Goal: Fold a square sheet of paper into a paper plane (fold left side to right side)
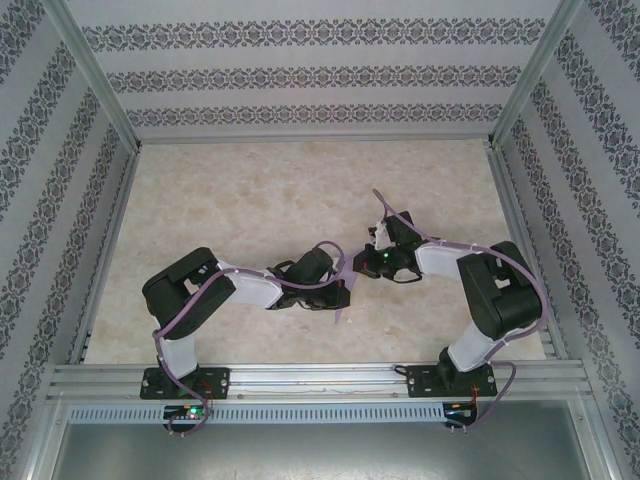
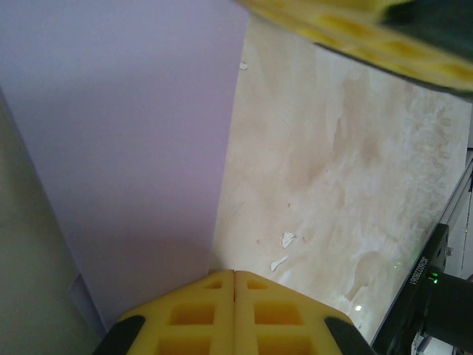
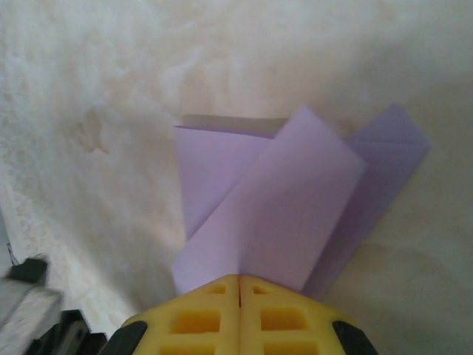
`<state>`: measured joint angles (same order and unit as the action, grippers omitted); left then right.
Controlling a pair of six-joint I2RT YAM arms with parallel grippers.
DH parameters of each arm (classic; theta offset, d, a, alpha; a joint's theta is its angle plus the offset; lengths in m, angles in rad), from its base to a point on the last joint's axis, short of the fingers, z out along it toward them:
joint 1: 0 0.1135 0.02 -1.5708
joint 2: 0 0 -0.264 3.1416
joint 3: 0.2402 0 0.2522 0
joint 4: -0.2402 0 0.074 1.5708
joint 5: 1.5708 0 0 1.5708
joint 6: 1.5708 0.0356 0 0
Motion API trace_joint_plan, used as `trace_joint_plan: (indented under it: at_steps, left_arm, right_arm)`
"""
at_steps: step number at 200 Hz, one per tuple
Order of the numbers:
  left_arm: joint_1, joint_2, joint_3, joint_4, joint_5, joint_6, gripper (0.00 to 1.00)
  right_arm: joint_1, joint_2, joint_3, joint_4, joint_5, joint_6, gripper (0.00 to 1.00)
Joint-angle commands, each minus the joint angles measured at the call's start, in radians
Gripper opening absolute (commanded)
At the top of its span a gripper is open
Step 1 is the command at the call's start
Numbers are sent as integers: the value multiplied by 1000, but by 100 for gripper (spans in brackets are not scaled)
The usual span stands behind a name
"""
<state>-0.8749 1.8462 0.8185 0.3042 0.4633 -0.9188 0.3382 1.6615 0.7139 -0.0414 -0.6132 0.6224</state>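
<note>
Right jaws are shut over the thin lavender-purple folded paper sheet (image 3: 281,192), low over the mottled beige worktop (image 3: 111,74). Left jaws sit clenched at its edge (grip unclear).

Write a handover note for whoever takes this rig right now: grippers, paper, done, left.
Left gripper: shut, tip at the edge of the paper; whether it grips is unclear.
Right gripper: shut over the paper, near the middle of the table.
Done: several folds are in, and the layers overlap at angles.
Left: it is not yet a slim dart, so the remaining folds and the centre crease are still to do.
</note>
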Motion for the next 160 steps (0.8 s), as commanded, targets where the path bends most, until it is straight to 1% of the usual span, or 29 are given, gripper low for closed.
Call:
trace_joint_plan:
  at_steps: [1,47,91,128,160]
  left_arm:
    - [-2,18,-17,-77,8,-16,5]
    - [2,-29,43,-118,36,7,5]
    - [22,-57,99,-188,30,42,5]
    - [32,-20,162,-236,35,76,5]
    - [48,31,195,-238,34,89,5]
  right_arm:
    - [-2,38,26,-4,24,-5,0]
    - [-1,94,-1,-22,31,-24,0]
    - [-6,83,-14,-34,61,-38,0]
    - [-2,76,-4,-37,48,-39,0]
    - [-1,81,-11,-36,55,-40,0]
